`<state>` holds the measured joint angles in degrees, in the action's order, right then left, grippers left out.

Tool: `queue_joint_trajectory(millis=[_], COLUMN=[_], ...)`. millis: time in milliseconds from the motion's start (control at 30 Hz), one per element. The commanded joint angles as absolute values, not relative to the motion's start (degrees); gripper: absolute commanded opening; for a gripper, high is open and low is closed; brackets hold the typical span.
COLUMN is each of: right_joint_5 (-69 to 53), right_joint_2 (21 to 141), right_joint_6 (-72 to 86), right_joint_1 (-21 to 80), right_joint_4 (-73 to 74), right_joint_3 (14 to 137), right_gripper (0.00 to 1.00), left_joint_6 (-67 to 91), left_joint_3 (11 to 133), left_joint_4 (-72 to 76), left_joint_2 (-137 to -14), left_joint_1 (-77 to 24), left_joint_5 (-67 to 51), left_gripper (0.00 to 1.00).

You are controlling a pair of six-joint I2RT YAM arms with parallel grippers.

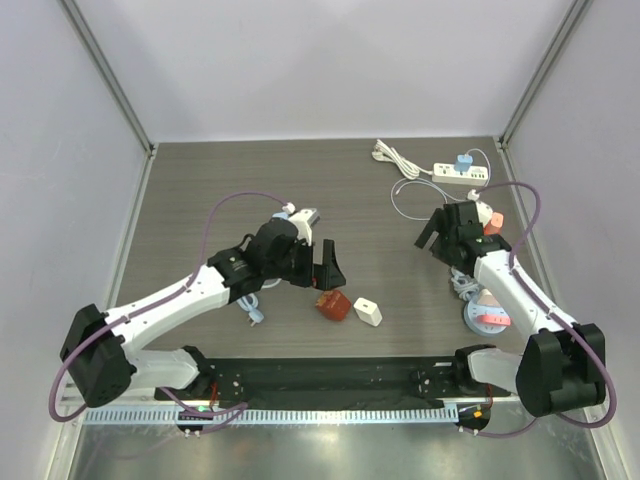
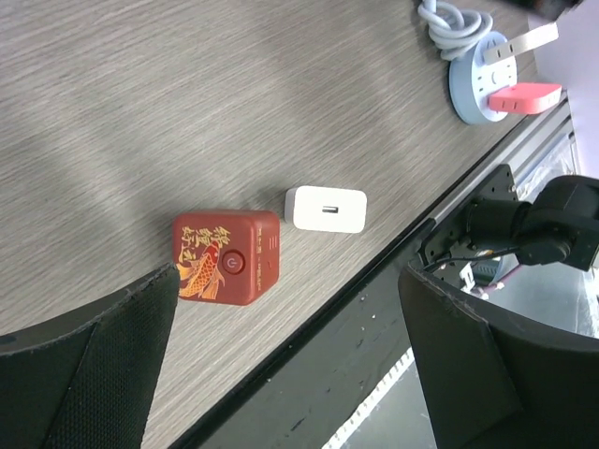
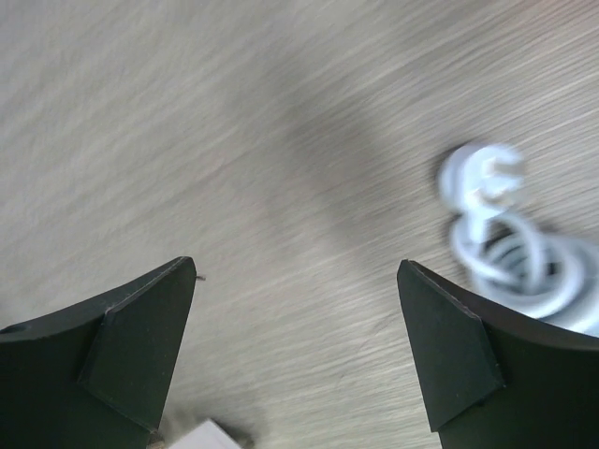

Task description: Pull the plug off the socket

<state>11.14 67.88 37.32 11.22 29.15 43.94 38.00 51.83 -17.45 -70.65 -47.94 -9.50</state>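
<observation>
Beyond the right hand (image 1: 428,230), blue plug (image 1: 463,161) seemingly sits in the strip (image 1: 447,173).

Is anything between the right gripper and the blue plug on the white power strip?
Nothing solid that the top view shows. Only a thin white cable loops flat between the right gripper and the blue plug seated in the white power strip.

Blue plug (image 1: 463,161) on white power strip (image 1: 457,174)
</observation>
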Motion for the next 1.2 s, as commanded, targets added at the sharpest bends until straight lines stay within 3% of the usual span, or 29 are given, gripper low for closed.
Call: queue_joint_trajectory(millis=[0,367,833,1167], right_joint_5=[16.08,18.90,11.43,11.42], right_joint_2=[68.20,74.44,86.65,88.59], right_joint_6=[34.63,27.52,23.47,22.77], right_joint_1=[7.83,-9.12,-15.82,-15.82], right_joint_4=[31.98,36.91,32.96,28.57], right_joint_3=[49.99,65.02,73.39,70.75], right_gripper=[0.95,0.94,0.77,0.72], left_joint_6=[36.12,45.43,46.14,48.77], left_joint_3=[53.61,57.03,95.69,119.96], left_joint_4=[-16.53,4.21,15.82,18.18], left_joint_2=[-71.97,-86.99,-122.68,-143.78], left_joint_1=[-48.08,-48.96,-49.31,-48.96], left_joint_5=[-11.68,-24.34,-28.39,-31.11], left_gripper=[0.98,0.87,0.80,0.78])
